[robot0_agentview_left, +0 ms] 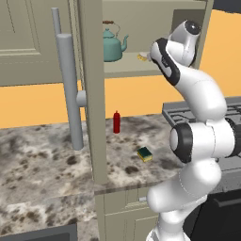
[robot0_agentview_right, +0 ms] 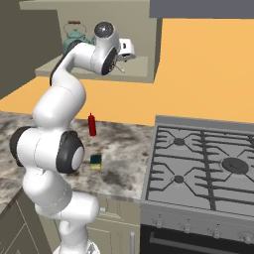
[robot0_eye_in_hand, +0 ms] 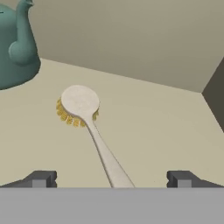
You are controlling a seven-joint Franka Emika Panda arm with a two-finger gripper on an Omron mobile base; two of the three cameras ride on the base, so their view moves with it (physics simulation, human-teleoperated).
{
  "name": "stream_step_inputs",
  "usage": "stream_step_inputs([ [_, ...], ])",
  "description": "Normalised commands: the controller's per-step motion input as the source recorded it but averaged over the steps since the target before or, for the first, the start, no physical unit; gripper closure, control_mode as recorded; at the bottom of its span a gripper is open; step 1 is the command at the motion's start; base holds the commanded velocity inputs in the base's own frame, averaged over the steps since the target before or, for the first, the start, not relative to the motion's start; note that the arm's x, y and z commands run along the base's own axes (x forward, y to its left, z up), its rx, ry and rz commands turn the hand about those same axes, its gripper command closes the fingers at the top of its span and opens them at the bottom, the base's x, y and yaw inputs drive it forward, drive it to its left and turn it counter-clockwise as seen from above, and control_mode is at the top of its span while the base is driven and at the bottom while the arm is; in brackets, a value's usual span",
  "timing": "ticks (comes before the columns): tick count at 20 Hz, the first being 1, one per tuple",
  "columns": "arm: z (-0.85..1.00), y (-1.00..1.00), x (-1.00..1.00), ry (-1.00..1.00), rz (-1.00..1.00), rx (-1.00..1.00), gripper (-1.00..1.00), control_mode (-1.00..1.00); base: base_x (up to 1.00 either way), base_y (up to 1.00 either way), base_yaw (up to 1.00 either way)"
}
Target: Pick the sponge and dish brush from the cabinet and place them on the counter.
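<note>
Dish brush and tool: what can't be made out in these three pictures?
- Dish brush: in the hand view the handle's near end is hidden behind the gripper's grey body; in the left base view the arm hides all but its bristles.
- Tool: its tips stand wide apart astride the handle; whether they touch it cannot be told.
- Kettle: cut off by the hand view's left edge.

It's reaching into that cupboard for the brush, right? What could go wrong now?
The open gripper straddles the dish brush, whose thin handle could slip or roll as the jaws close. The teal kettle stands close beside the brush head on the cabinet shelf and might get bumped. Coming out, the arm must miss the open door.
</note>
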Motion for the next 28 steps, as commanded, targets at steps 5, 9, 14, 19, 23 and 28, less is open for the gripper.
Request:
stream_step_inputs([
  [5, -0.07, 0.0, 0.23, 0.07, 0.0, 0.0, -1.0, -1.0, 0.0, 0.0, 0.0],
  [9, -0.02, -0.01, 0.21, 0.06, 0.0, 0.0, -1.0, -1.0, 0.0, 0.0, 0.0],
  [14, -0.04, 0.0, 0.2, 0.06, 0.0, 0.0, -1.0, -1.0, 0.0, 0.0, 0.0],
  [19, -0.11, 0.0, 0.16, 0.06, 0.0, 0.0, -1.0, -1.0, 0.0, 0.0, 0.0],
  [23, -0.18, 0.0, 0.07, 0.05, 0.0, 0.0, -1.0, -1.0, 0.0, 0.0, 0.0],
  [28, -0.2, 0.0, 0.07, 0.05, 0.0, 0.0, -1.0, -1.0, 0.0, 0.0, 0.0],
])
